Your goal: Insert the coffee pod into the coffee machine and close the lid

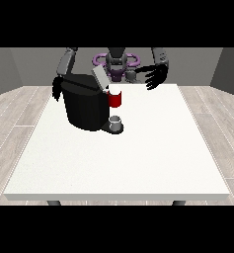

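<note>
Front view: we note the coffee machine (87, 106), a black rounded body on the far left part of the white counter (138, 163), with its grey lid (99, 78) raised and tilted back towards the view's left. The machine's brewing end, a red and white block (115, 98), faces the view's right, so its long axis runs roughly across the counter. Below that block sits a small grey cup (116, 120) on the machine's base. We cannot make out the coffee pod anywhere; whether it lies inside the machine is hidden from us.

At the view's right, the hand (155, 77) hangs above the counter's far edge with fingers spread and straight, holding nothing, well apart from the machine. At the view's left, the other hand (56, 89) shows just behind the machine's far left side, partly hidden by it; we cannot tell how its fingers lie.

Counter near us and to the right lies bare, wide room up to its front edge.
</note>
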Controlling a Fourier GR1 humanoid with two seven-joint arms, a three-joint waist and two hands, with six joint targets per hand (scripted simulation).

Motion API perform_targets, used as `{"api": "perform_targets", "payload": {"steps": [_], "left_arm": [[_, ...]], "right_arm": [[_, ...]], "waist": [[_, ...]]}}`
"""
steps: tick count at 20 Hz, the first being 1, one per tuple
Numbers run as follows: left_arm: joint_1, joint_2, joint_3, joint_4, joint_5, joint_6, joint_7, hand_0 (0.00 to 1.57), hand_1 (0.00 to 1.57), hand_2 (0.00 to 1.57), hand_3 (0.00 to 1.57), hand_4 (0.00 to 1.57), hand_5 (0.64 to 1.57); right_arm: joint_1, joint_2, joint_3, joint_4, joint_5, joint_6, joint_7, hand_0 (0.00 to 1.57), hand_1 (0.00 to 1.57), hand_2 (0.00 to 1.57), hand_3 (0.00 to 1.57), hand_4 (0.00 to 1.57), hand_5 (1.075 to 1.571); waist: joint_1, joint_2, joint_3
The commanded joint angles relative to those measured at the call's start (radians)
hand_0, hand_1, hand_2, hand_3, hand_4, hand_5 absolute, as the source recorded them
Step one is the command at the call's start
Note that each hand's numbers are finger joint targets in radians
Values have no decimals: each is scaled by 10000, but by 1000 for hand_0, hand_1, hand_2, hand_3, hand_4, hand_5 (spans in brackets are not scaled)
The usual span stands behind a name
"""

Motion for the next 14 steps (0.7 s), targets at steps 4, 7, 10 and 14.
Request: {"api": "perform_targets", "payload": {"steps": [4, 7, 10, 14], "left_arm": [[3148, -511, -3, 51, 568, -646, -867, 0, 0, 0, 0, 242, 1571], [3829, -377, 243, 58, 675, -357, -757, 0, 0, 0, 0, 284, 1571], [4948, 199, 420, 226, 921, -1200, -804, 0, 0, 0, 0, 325, 1571], [5394, 91, 464, 117, 865, -706, -702, 0, 0, 0, 0, 338, 1571]], "right_arm": [[1283, 806, 912, -882, 553, -358, 378, 0, 0, 0, 0, 0, 1571], [1867, 1516, 1980, -1864, 1105, -348, 693, 0, 0, 0, 0, 91, 1571], [2074, 1490, 2653, -2866, 1585, -528, 1575, 0, 0, 0, 0, 0, 1571], [1987, 2081, 3574, -4455, 1693, -847, 2131, 0, 0, 0, 0, 204, 1571]], "waist": [[192, -2276, -9], [-365, -2989, -11], [-537, -3925, -20], [-961, -4297, -7]]}}
